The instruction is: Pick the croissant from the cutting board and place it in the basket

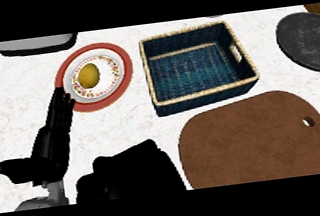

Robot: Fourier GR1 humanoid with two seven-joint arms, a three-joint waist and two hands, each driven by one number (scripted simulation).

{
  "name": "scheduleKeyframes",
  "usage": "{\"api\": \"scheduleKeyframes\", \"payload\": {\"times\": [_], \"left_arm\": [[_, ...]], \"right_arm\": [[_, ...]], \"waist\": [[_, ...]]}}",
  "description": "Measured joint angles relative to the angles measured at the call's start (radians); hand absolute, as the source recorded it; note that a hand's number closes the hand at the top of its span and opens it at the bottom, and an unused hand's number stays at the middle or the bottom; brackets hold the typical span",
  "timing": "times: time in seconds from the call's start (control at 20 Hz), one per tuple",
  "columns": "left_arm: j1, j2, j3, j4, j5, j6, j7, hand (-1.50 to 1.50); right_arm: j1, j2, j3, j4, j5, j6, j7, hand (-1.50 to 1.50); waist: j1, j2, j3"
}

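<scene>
1. Nearest, at the lower edge, the right hand (130, 171) shows as a dark, bunched black mass just left of the cutting board. Whether it is open or closed on something cannot be told.
2. The croissant cannot be made out anywhere in this view, neither on the board nor in the basket.
3. The left hand (54, 138) lies at the left over the white, faintly veined counter (15, 112). Its fingers are straight and together, their tips at the near rim of the red plate, and the thumb is out to the side. It holds nothing.
4. The cutting board (249, 139) is a matte brown slab with rounded corners and a small hole near its right edge; its surface is bare.
5. Just beyond it stands the basket (160, 74): square, with dark blue weave and a pale wicker rim, and a handle slot in its right wall.
6. Left of the basket, a red-rimmed plate (73, 106) with a patterned white centre carries a smooth, yellow, oval fruit (88, 75).
7. At the far right is a dark grey, speckled round plate (315, 40).
8. Farthest, at the top left, sits a pale grey appliance (34, 43).
</scene>
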Motion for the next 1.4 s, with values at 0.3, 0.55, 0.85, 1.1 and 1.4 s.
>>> {"api": "scheduleKeyframes", "payload": {"times": [0.3,0.55,0.85,1.1,1.4], "left_arm": [[0.012,0.008,0.019,-0.019,0.007,0.0,0.006,0.0],[0.01,0.01,0.029,-0.004,0.008,-0.01,-0.009,0.0],[0.013,0.004,0.031,-0.006,0.001,-0.011,-0.009,0.0],[0.03,0.0,0.026,-0.038,0.0,-0.02,0.006,0.0],[0.029,-0.007,0.029,-0.041,-0.014,-0.025,0.009,0.0]], "right_arm": [[-0.033,-0.008,-0.103,0.042,0.023,0.088,0.008,1.5],[-0.044,-0.006,-0.188,0.058,0.035,0.159,-0.008,1.5],[0.018,-0.036,-0.31,0.047,0.03,0.213,-0.075,1.5],[0.055,-0.068,-0.406,0.076,0.02,0.256,-0.138,1.5],[0.127,-0.11,-0.476,0.126,0.017,0.292,-0.229,1.5]], "waist": [[-0.016,0.002,0.001],[-0.019,0.006,0.001],[-0.018,0.009,0.002],[-0.013,0.011,0.002],[-0.012,0.012,0.002]]}}
